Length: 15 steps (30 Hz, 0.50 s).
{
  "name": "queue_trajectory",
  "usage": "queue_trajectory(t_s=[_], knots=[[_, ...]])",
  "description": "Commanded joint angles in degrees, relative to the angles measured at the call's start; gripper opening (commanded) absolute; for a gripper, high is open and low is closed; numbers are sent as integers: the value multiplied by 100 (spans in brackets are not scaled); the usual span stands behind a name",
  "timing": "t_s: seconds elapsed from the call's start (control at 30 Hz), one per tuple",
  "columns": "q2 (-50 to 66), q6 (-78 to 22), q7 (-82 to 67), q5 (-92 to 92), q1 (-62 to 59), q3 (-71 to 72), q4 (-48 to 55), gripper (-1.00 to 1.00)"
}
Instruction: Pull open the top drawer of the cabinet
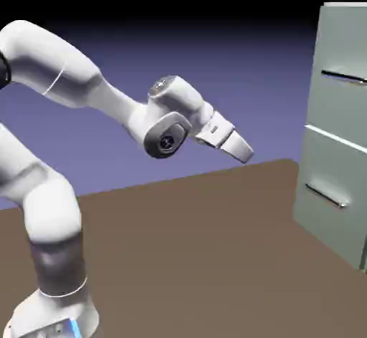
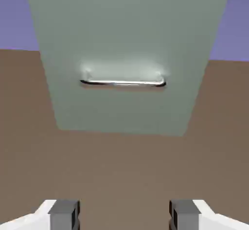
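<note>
The jaws stand spread wide, their grey fingertips well apart at the bottom of the hand view and nothing between them. They are held in the air, slanting down toward the cabinet, touching neither it nor the brown surface. The hand view faces a single pale front with a horizontal bar; from the bright seam along its top edge and the brown just below, I take this to be the lower drawer, with its bar handle.

That is the first danger: driven straight along its present aim, the hand could well end up at the wrong handle, or low against the lower front. The top drawer is above that seam, at the exterior view's right, and looks closed; its handle sits higher than the jaws, so they probably need to rise and level out before reaching in.

The second danger is the roll. The fingertips are set apart along the same direction as the bar, so closing like this would likely pinch along its length or scrape the front rather than grip across it. A quarter turn seems called for. Even then, a slim bar could slip out if caught only by the tips, or if the arm pulls at a slant.
</note>
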Motion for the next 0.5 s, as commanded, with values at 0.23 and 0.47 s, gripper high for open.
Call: queue_trajectory(t_s=[0.23, 0.47], knots=[[119, -70, -581, 1994, -1497, 1414, 888, 0], [223, -131, -1090, 3738, -2806, 2651, 1665, 0]])
